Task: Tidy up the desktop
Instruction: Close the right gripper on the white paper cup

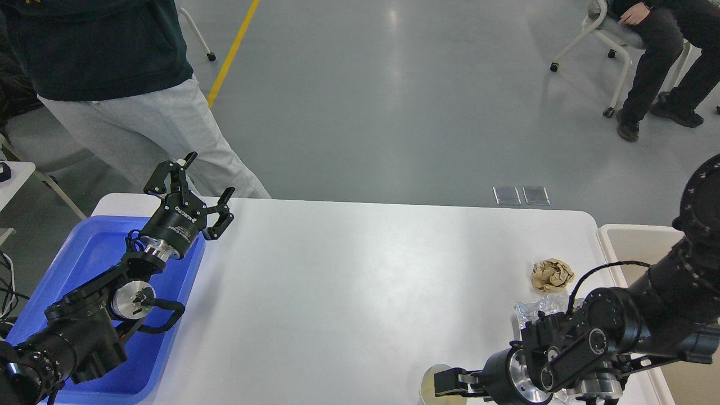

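The table [349, 292] filled the middle and lower part of the frame, a wide white top with rounded corners, and most of it lay bare. What remained on it sat at the lower right: a crumpled brown paper ball [552, 275] near the right edge, a piece of crinkled clear wrapper [534, 310] just below the ball and partly hidden by the right arm, and a pale round cup [436, 388] at the bottom edge. By my judgement the tidying was well along but not finished, since those three pieces were still to be cleared. At the lower left a blue tray [90, 253] overlapped the table's left edge; the part of it that showed looked empty, though the left arm covered much of it. At the right edge of the frame stood a beige bin [630, 247], its inside mostly out of view. The left hand [199, 188] hung over the tray's far corner in the upper left, its fingers spread wide, holding and touching nothing. The right hand [450, 382] reached low toward the bottom centre, right against the cup's rim; it was seen dark and nearly end-on, so I could not tell whether it was released or clenched on the cup.
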You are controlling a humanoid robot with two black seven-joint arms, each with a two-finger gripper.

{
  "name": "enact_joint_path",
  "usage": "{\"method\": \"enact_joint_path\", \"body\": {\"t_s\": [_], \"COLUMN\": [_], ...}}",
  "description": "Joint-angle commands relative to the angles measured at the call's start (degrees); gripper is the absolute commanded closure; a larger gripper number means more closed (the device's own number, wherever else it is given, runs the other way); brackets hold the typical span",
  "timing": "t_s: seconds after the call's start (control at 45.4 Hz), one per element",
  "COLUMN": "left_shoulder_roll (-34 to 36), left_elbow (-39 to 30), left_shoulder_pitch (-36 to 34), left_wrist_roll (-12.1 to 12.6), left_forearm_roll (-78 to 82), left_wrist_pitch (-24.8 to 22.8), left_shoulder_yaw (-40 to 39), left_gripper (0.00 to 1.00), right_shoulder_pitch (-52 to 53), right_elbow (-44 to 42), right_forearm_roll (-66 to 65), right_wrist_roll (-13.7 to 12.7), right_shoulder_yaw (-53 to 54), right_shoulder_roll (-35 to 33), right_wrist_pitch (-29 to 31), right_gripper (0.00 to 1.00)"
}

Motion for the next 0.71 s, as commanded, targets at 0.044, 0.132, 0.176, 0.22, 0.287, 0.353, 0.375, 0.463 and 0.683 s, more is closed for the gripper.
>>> {"method": "enact_joint_path", "body": {"t_s": [0.044, 0.132, 0.176, 0.22, 0.287, 0.353, 0.375, 0.463, 0.683], "left_shoulder_roll": [0.0, 0.0, 0.0, 0.0, 0.0, 0.0, 0.0, 0.0, 0.0], "left_elbow": [0.1, 0.1, 0.0, 0.0, 0.1, 0.0, 0.0, 0.0, 0.1], "left_shoulder_pitch": [0.0, 0.0, 0.0, 0.0, 0.0, 0.0, 0.0, 0.0, 0.0], "left_wrist_roll": [0.0, 0.0, 0.0, 0.0, 0.0, 0.0, 0.0, 0.0, 0.0], "left_forearm_roll": [0.0, 0.0, 0.0, 0.0, 0.0, 0.0, 0.0, 0.0, 0.0], "left_wrist_pitch": [0.0, 0.0, 0.0, 0.0, 0.0, 0.0, 0.0, 0.0, 0.0], "left_shoulder_yaw": [0.0, 0.0, 0.0, 0.0, 0.0, 0.0, 0.0, 0.0, 0.0], "left_gripper": [0.0, 0.0, 0.0, 0.0, 0.0, 0.0, 0.0, 0.0, 0.0], "right_shoulder_pitch": [-1.2, -1.2, -1.2, -1.2, -1.2, -1.1, -1.1, -0.7, 0.6], "right_elbow": [-0.5, -0.5, -0.5, -0.5, -0.5, -0.5, -0.5, -0.2, 1.7], "right_forearm_roll": [-0.5, -0.6, -0.6, -0.6, -0.6, -0.6, -0.6, -0.7, -0.7], "right_wrist_roll": [0.1, 0.1, 0.1, 0.1, 0.1, 0.1, 0.1, 0.1, 0.3], "right_shoulder_yaw": [-0.3, -0.5, -0.6, -0.6, -0.7, -0.8, -0.8, -1.9, -2.5], "right_shoulder_roll": [-0.1, 0.0, 0.0, -0.1, -0.1, -0.1, -0.2, -0.7, -2.8], "right_wrist_pitch": [-2.1, -2.4, -2.5, -2.5, -2.6, -2.6, -2.6, -2.6, -3.0], "right_gripper": [0.43, 0.51, 0.54, 0.58, 0.84, 1.0, 1.0, 1.0, 1.0]}}
